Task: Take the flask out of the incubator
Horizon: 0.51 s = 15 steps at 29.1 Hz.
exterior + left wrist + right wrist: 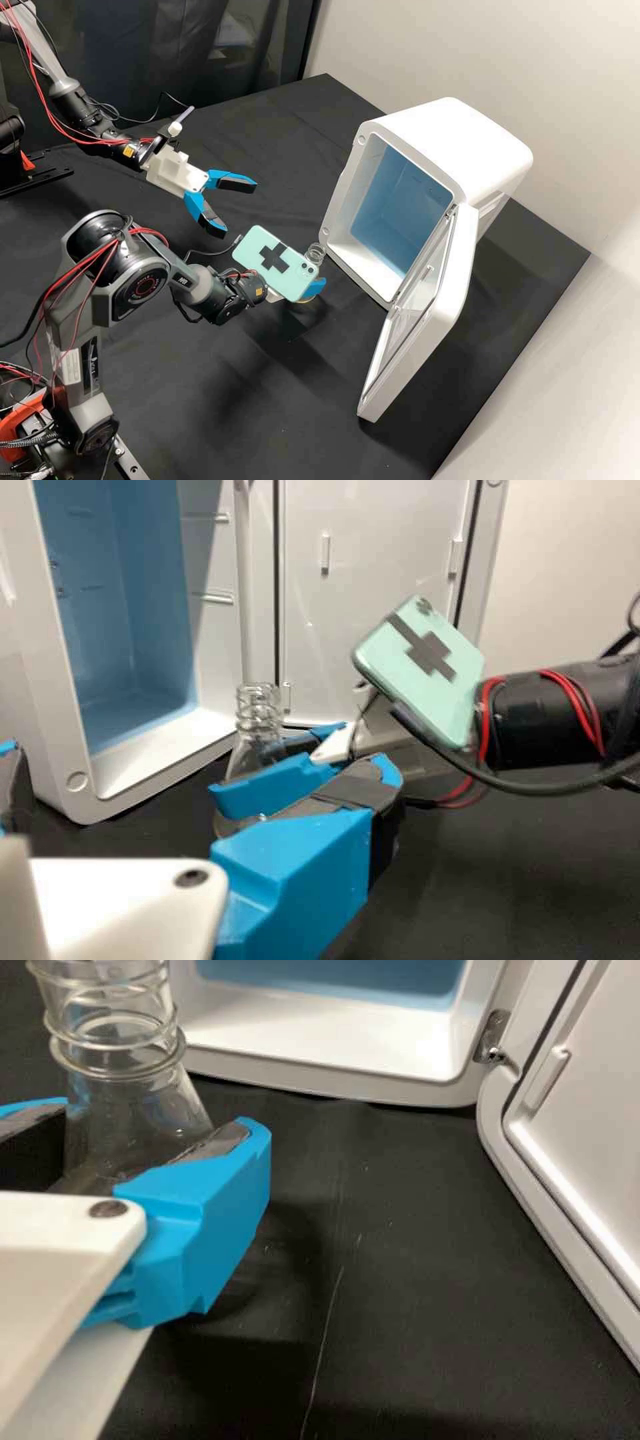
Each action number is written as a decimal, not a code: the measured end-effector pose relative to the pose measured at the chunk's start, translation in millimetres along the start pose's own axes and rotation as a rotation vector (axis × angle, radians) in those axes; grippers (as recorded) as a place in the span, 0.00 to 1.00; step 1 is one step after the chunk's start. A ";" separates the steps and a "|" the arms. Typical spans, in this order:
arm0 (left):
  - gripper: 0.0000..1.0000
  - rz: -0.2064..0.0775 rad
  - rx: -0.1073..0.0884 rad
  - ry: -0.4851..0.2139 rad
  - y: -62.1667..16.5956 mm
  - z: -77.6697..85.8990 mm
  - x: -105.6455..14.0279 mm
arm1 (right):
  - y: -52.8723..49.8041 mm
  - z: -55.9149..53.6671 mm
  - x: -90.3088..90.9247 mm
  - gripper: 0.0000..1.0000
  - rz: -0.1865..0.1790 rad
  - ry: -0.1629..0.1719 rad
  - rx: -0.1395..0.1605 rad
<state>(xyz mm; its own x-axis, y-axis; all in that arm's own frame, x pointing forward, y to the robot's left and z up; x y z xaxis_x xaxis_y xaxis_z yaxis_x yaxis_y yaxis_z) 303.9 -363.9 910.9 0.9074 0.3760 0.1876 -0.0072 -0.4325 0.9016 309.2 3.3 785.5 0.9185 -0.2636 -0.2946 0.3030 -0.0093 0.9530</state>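
Flask [315, 254] behind phone [277, 261] from above; wrist view shows right claw [130, 1138] gripping

One flask [315, 253], one incubator [460, 147], one phone [273, 260], a left arm [73, 100], a right arm [120, 273], four blue fingers [230, 181]

High overview; both wrist views near incubator [460, 140]
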 end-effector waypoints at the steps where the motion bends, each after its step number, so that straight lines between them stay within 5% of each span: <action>1: 1.00 0.003 0.000 -0.001 0.5 0.2 -0.2 | -0.2 0.2 -0.1 0.00 -0.001 -0.001 0.000; 7: 1.00 0.003 0.001 -0.002 0.7 0.3 -0.2 | -14.6 6.7 10.2 0.00 -0.005 -0.041 -0.023; 12: 1.00 0.003 0.001 -0.002 0.7 0.3 -0.2 | -26.9 3.8 17.9 0.00 0.032 -0.019 -0.114; 15: 1.00 0.003 0.001 -0.002 0.7 0.3 -0.2 | -32.2 4.9 21.3 0.00 0.040 -0.016 -0.140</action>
<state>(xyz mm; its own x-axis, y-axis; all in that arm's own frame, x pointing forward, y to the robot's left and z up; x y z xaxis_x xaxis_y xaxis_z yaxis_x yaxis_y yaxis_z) 303.8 -364.5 911.3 0.9084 0.3726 0.1895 -0.0095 -0.4350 0.9004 317.8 -6.7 748.8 0.9267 -0.2763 -0.2548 0.3002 0.1360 0.9441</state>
